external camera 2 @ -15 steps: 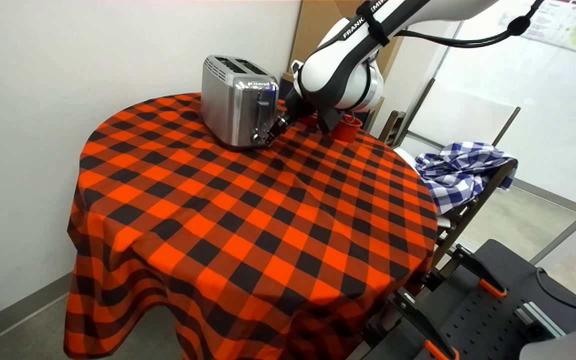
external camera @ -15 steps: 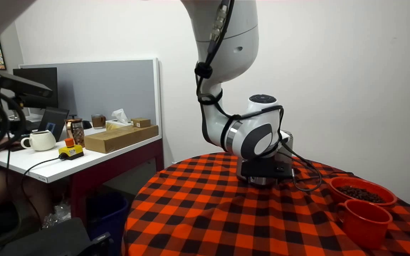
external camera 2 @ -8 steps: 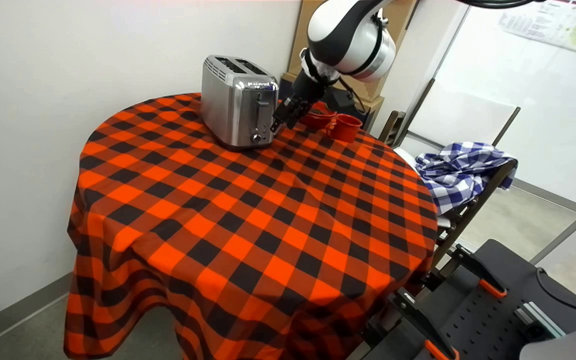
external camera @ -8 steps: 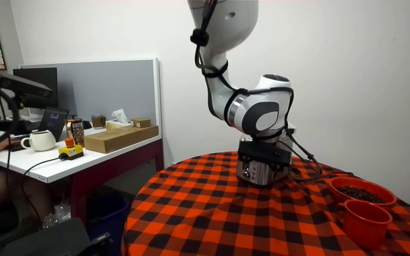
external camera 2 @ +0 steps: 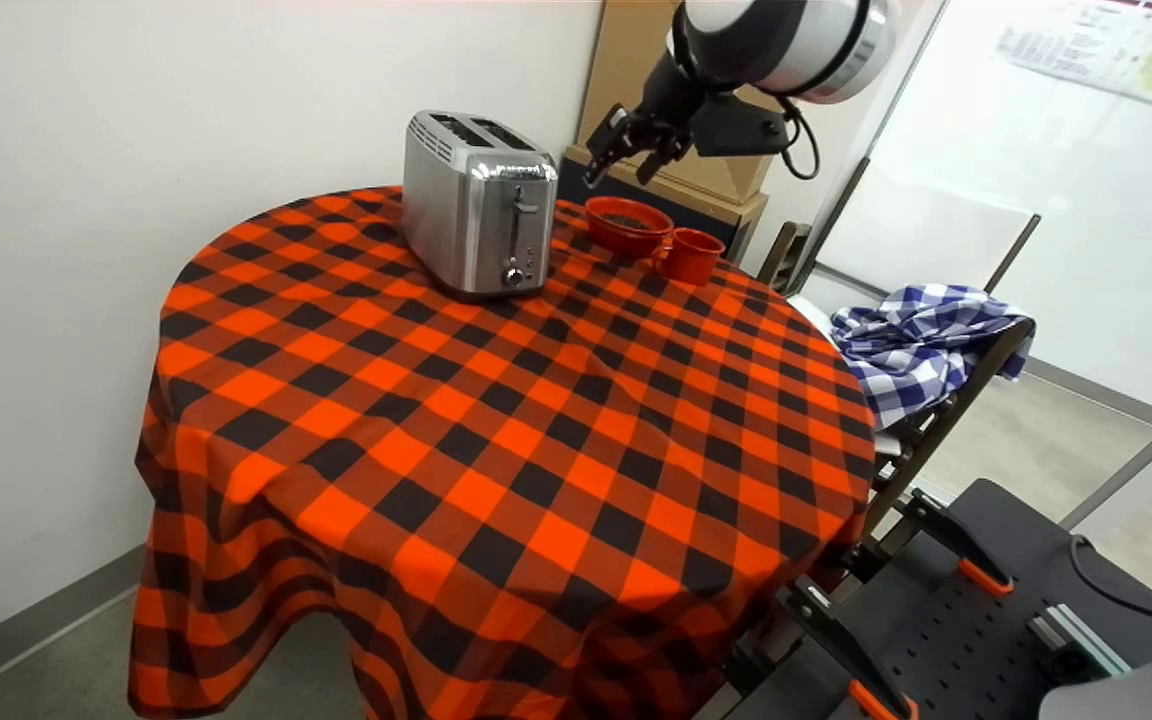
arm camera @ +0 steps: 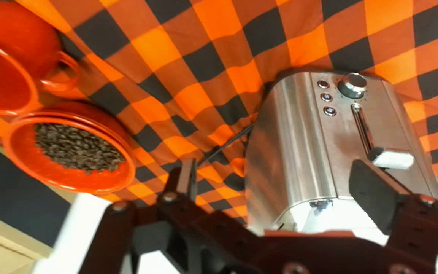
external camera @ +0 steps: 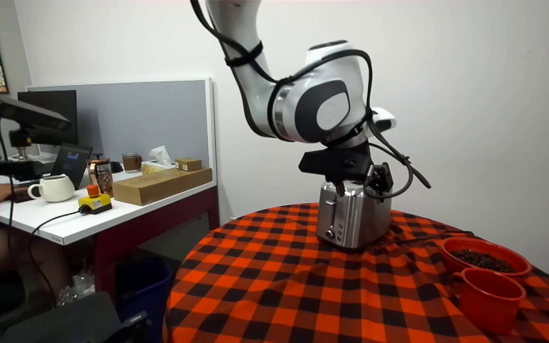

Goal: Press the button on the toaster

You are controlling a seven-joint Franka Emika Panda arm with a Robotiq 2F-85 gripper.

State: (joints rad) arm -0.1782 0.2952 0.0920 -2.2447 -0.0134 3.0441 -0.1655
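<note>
The silver toaster [external camera 2: 441,215] stands on the checked tablecloth near the wall, also seen in an exterior view [external camera: 367,221] and the wrist view [arm camera: 293,133]. In the wrist view its front panel shows small round buttons [arm camera: 326,97], a knob [arm camera: 353,85] and a lever [arm camera: 392,158]. The lever sits at the upper end of its slot. My gripper [external camera 2: 619,180] is open and empty, raised in the air in front of the toaster and apart from it. In the wrist view the fingers [arm camera: 274,167] are wide apart. The arm and gripper hide part of the toaster's top [external camera: 354,190].
A red bowl of dark beans [external camera 2: 626,222] and a red mug [external camera 2: 691,255] stand beside the toaster. They also show in the wrist view [arm camera: 78,148]. A black cord [external camera: 439,234] runs from behind the toaster. A side desk [external camera: 72,216] stands away from the table.
My gripper has risen and backed away from the toaster's lower front, where it was close beside the buttons. Its fingers are still wide apart. The toaster, bowl and mug have not moved.
</note>
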